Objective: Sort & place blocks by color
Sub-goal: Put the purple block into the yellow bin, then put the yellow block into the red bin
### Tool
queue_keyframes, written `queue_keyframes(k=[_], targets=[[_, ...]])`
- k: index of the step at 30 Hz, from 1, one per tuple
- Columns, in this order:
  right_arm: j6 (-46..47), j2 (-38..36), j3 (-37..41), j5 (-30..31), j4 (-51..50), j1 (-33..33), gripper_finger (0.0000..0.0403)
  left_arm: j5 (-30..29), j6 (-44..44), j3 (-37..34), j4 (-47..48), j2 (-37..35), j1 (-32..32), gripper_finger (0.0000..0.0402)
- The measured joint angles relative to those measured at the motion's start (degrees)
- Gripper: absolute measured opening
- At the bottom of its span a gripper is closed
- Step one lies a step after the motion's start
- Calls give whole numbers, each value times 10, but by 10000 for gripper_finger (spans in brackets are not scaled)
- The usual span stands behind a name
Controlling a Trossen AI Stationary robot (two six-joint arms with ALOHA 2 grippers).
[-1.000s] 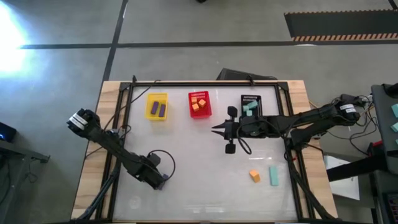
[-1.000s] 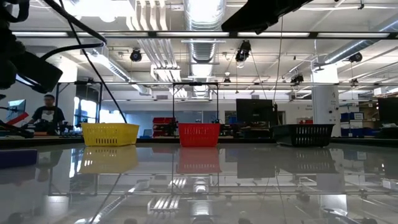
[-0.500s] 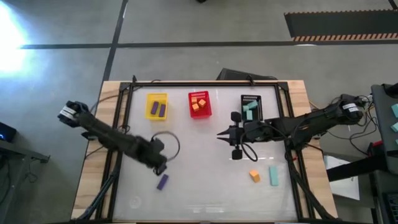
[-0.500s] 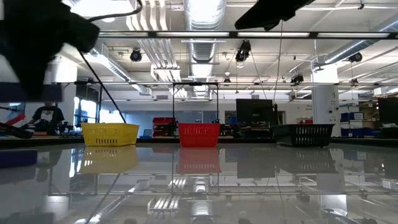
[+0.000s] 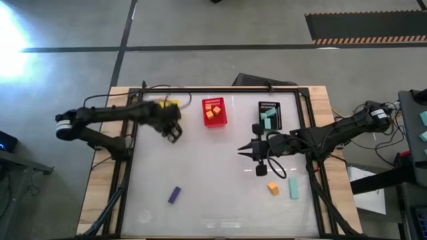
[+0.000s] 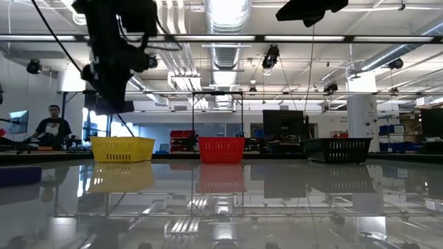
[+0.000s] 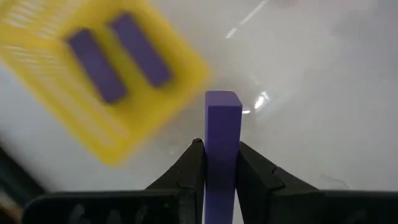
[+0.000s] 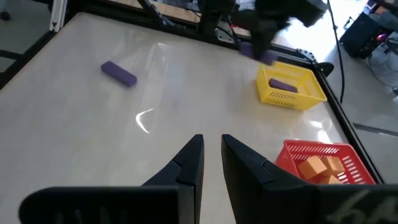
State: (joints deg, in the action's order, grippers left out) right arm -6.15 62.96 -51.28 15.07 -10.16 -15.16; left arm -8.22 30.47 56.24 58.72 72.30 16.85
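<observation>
The left end effector (image 7: 221, 171) clamps a purple matte bar block (image 7: 222, 140) just beside the yellow slotted plastic basket (image 7: 134, 118). The right end effector (image 8: 211, 152), fingers slightly apart, hovers over the table (image 5: 213, 167).

Bare table (image 5: 200, 167) lies open across the middle. The left gripper (image 5: 172, 128) (clamped on a purple bar (image 7: 222, 146)) crowds the yellow basket (image 5: 171, 105). The right gripper (image 5: 248, 153) stands before the black basket (image 5: 269, 107).
</observation>
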Motion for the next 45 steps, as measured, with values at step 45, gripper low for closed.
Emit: queue_keyframes(k=[45], targets=[[79, 0, 10, 0, -16, 0, 47, -68, -23, -48, -202, -64, -105, 168]])
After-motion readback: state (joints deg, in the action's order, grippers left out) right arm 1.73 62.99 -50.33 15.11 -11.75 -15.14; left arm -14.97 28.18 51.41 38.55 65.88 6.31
